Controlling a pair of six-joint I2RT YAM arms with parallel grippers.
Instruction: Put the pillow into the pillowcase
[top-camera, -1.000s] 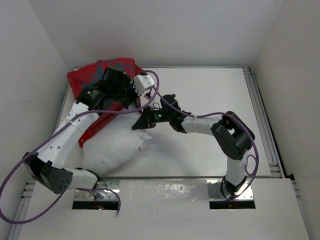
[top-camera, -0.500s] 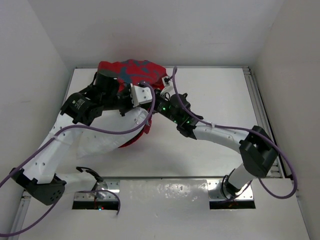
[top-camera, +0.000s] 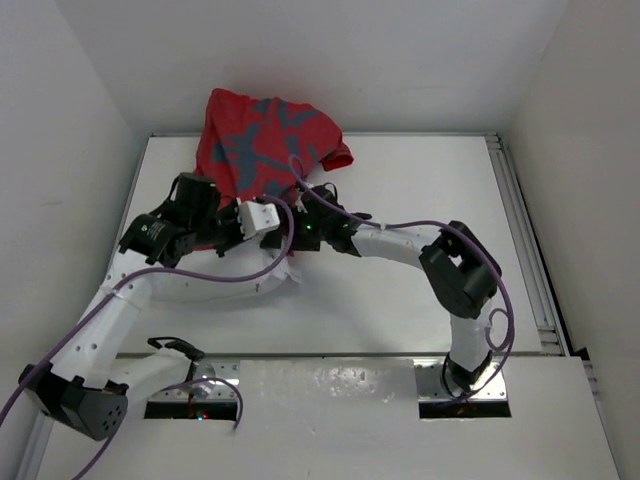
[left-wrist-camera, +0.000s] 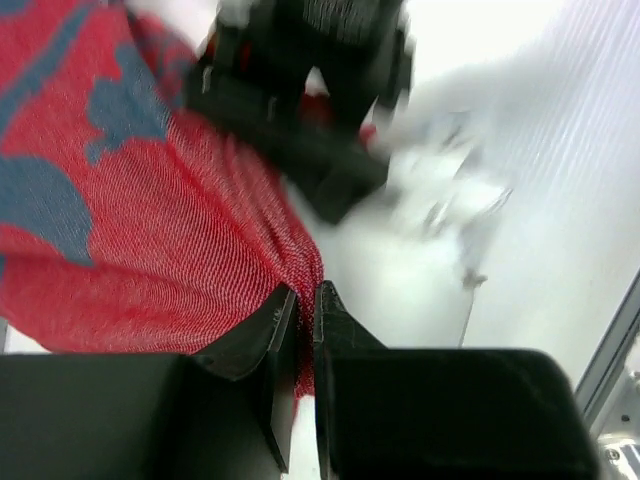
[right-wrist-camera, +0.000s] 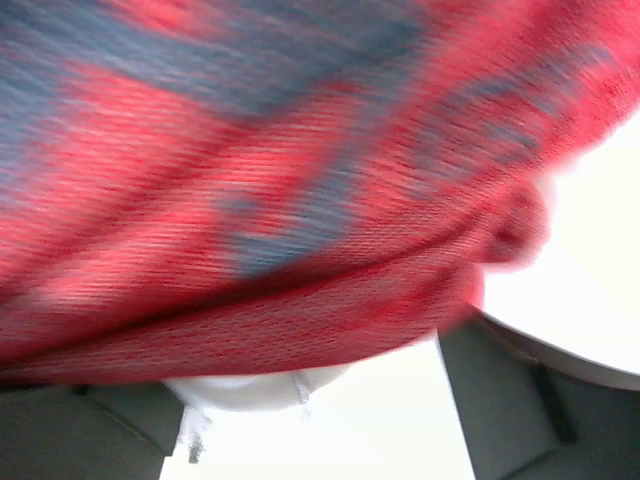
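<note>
- Table (top-camera: 420, 190): flat white rect. top, boxed in by white walls on L, back & R.
- Metal rail (top-camera: 528, 250) runs along the R edge.
- Near edge: raised white strip across the front w/ two metal plates (top-camera: 465, 402) let into it. Arm bases are bolted on these, one L, one R.
- Pillowcase (top-camera: 262, 140): red w/ blue-grey print, bunched just L of centre on the top by the back wall. Its upper part stands up off the surface.
- Pillow (right-wrist-camera: 250, 388): white. A large part w/ a tag shows under the red cloth's lower edge, L of centre on the top.
</note>
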